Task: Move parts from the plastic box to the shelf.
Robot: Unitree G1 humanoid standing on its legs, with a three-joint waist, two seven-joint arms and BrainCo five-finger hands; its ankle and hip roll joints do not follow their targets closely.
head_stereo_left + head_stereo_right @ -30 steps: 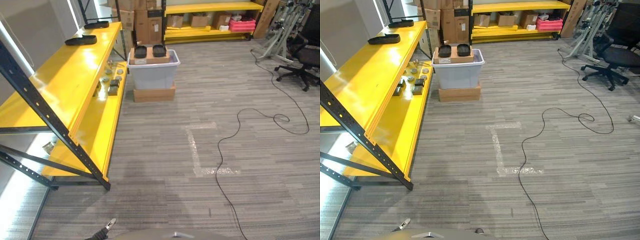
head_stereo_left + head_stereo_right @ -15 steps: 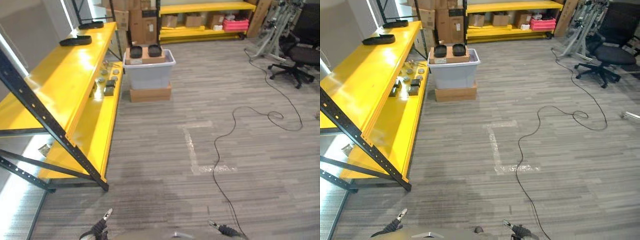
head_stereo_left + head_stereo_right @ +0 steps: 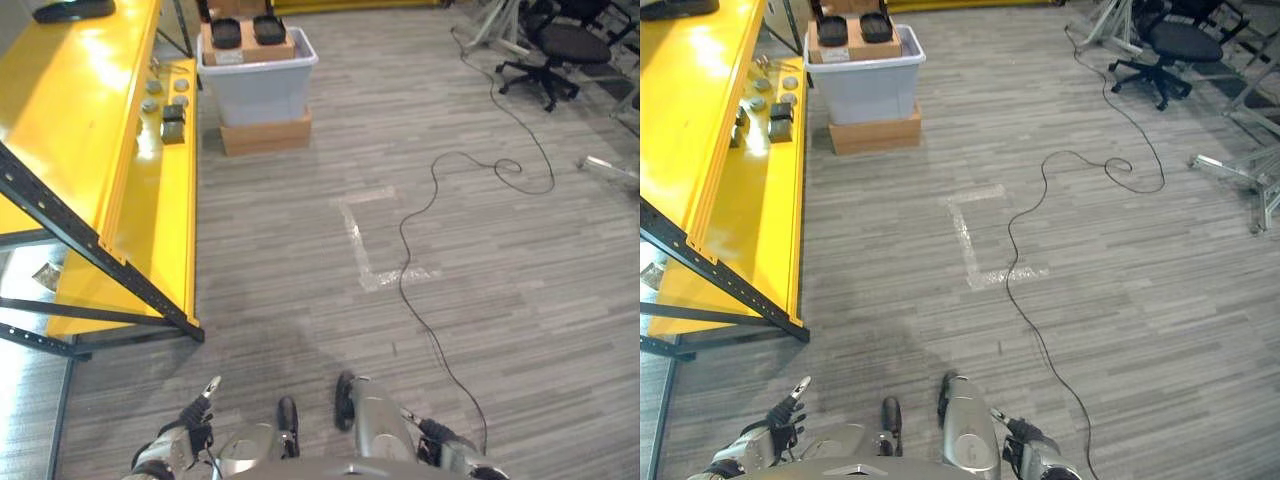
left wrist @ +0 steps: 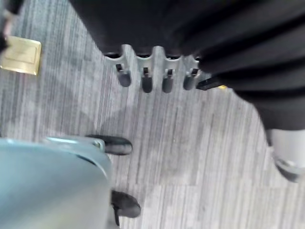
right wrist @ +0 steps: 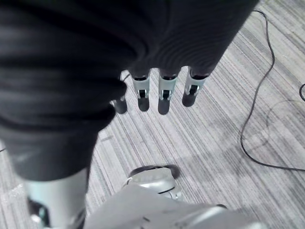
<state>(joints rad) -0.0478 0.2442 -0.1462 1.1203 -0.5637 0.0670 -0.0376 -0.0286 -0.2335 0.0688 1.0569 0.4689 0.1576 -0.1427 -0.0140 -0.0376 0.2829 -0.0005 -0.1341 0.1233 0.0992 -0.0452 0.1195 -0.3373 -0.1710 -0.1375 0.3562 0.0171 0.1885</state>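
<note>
While the camera is tipping further downward than it was a moment ago, the whole scene is sliding up the picture: the grey plastic box [image 3: 257,88] on its cardboard carton [image 3: 265,134] and the yellow shelf [image 3: 75,130] are now sitting higher in the head views, though nothing on the floor itself is moving. That reads to me as the robot only getting its bearings; the carrying is not yet starting. The parts are still well away from it: two dark trays [image 3: 247,30] are resting on a cardboard box inside the plastic box, and small metal pieces [image 3: 165,105] are lying on the shelf's lower level. The left hand [image 3: 189,432] is hanging low with fingers [image 4: 144,78] relaxed and empty, and the right hand [image 3: 1025,448] is hanging the same way, its fingers [image 5: 163,98] straight and holding nothing. What lies deeper inside the plastic box is hidden. The metal pieces are too small to identify, and another dark tray [image 3: 72,10] is being cut off at the top edge.
</note>
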